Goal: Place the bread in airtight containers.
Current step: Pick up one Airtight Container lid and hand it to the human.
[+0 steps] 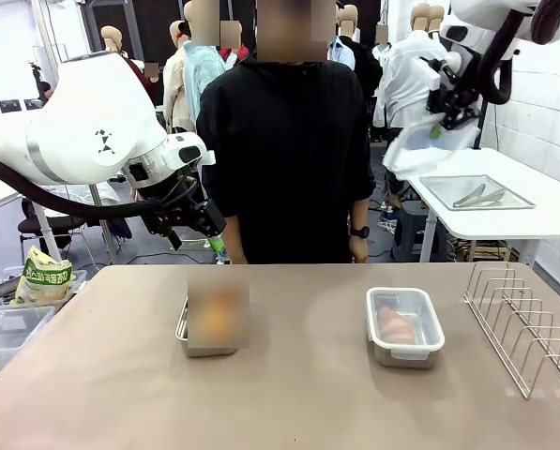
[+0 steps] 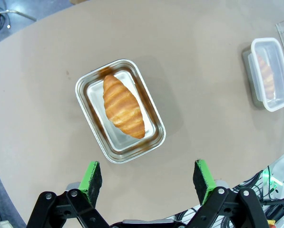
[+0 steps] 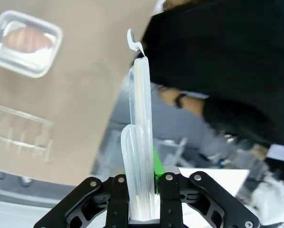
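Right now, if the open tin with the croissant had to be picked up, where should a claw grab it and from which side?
Probably from above, pinching one long wall of the open tin at its rolled rim. The croissant lies lengthwise along the middle, so the bare wall beside it is the free edge; the tin sits flat, away from the lidded container.

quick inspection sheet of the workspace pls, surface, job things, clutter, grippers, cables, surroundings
surface: brown table, bare between the tins.
job's things: croissant in open steel tin; second croissant in lidded tin; clear lid held edge-on, high off the table.
clutter: wire rack at the table's right; snack bag and plastic bins at left.
grippers: left gripper open above the open tin; right gripper shut on the lid.
cables: black hose along the left arm.
surroundings: person at the far side; side table with tray and tongs.
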Robot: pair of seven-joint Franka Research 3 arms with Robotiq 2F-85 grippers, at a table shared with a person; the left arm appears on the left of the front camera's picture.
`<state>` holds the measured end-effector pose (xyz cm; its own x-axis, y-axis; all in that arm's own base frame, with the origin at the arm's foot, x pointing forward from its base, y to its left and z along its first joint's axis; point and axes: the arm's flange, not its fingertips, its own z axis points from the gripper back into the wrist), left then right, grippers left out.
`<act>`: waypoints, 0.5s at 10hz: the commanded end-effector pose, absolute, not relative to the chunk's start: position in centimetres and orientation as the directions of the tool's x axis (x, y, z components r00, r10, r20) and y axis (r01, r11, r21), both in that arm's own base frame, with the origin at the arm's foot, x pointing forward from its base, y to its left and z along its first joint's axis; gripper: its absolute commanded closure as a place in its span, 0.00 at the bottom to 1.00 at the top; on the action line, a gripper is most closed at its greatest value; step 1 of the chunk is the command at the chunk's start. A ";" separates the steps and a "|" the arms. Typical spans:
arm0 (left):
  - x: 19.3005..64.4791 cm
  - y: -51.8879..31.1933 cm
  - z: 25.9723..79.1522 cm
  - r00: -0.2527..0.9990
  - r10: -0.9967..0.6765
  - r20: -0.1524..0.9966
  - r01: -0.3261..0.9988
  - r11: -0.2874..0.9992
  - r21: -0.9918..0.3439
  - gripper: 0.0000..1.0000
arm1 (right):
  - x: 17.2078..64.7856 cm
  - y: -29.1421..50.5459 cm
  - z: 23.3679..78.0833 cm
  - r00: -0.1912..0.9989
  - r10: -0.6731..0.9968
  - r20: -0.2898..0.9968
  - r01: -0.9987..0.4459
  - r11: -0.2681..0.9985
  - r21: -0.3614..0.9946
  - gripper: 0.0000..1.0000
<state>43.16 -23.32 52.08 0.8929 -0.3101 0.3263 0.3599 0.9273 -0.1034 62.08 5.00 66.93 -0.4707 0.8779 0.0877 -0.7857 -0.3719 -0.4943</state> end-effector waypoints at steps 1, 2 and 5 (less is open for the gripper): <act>43.1 -23.2 52.2 0.893 -0.308 0.328 0.358 0.928 -0.103 0.00 | 60.5 5.3 68.2 -0.551 0.830 0.091 -0.710 -0.409 -0.573 1.00; 43.1 -23.2 52.2 0.893 -0.308 0.328 0.358 0.928 -0.103 0.00 | 60.0 5.6 69.0 -0.563 0.822 0.081 -0.689 -0.413 -0.595 1.00; 43.1 -23.2 52.2 0.893 -0.308 0.328 0.358 0.928 -0.103 0.00 | 60.4 6.5 70.3 -0.555 0.829 0.075 -0.695 -0.412 -0.588 1.00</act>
